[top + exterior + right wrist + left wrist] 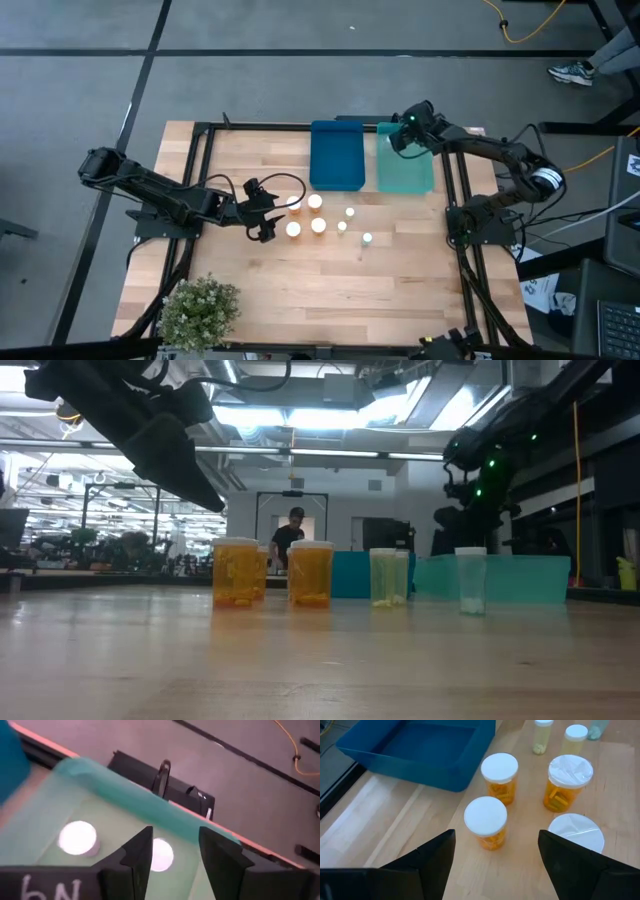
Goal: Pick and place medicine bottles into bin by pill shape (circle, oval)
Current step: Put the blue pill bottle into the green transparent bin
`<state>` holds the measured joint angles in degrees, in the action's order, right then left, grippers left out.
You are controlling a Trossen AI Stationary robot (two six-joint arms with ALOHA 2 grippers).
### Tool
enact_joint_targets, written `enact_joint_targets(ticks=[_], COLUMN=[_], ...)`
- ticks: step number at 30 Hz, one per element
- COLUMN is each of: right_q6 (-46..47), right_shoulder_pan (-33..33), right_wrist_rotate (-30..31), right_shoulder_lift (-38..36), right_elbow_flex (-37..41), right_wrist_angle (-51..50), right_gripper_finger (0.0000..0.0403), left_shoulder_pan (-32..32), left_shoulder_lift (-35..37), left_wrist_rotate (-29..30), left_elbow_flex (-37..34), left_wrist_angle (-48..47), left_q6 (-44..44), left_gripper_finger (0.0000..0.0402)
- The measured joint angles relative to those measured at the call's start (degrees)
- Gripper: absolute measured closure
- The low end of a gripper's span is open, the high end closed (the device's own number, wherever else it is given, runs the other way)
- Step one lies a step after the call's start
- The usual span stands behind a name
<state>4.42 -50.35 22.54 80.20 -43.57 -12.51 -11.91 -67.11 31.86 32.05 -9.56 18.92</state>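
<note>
Four amber bottles with white caps (305, 214) stand upright on the wooden table, and three small pale bottles (350, 212) stand to their right. My left gripper (265, 212) is open and empty just left of the amber group. In the left wrist view the nearest amber bottle (486, 820) stands ahead of its spread fingers (440, 855). My right gripper (405, 135) is open over the far end of the teal tray (404, 170). Two white-capped bottles (77, 837) stand in that tray, one cap (161, 855) below the gap between the fingers. The dark blue tray (336, 155) lies left of the teal one.
A potted plant (200, 310) stands at the table's near left corner. A black frame (200, 160) runs along the table's edges. Bare wood lies near of the bottles. In the low view a person (292, 535) stands far off in the room behind.
</note>
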Motion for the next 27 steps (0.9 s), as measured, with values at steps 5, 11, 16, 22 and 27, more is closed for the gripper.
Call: enact_joint_targets(ticks=[5, 11, 16, 22, 27], right_q6=[-0.7, -1.2, 2.7, 14.4, 24.1], right_shoulder_pan=[2.0, 11.6, 24.6, 40.2, 51.8], right_wrist_rotate=[-12.3, -33.4, -27.0, -11.1, -8.0], right_shoulder_lift=[-7.2, -18.0, -25.4, -27.5, -25.4], right_elbow_flex=[0.0, -0.1, -0.1, -0.1, -0.1], right_wrist_angle=[-2.2, -8.4, -17.4, -28.7, -32.4], right_gripper_finger=[0.0241, 0.0241, 0.0240, 0.0240, 0.0240], left_shoulder_pan=[0.0, 0.0, 0.0, 0.0, 0.0], left_shoulder_lift=[0.0, 0.0, 0.0, 0.0, 0.0], left_wrist_rotate=[0.0, 0.0, 0.0, 0.0, 0.0], left_elbow_flex=[0.0, 0.0, 0.0, 0.0, 0.0], left_wrist_angle=[0.0, 0.0, 0.0, 0.0, 0.0], left_q6=[0.0, 0.0, 0.0, 0.0, 0.0], left_gripper_finger=[0.0124, 0.0124, 0.0124, 0.0124, 0.0124])
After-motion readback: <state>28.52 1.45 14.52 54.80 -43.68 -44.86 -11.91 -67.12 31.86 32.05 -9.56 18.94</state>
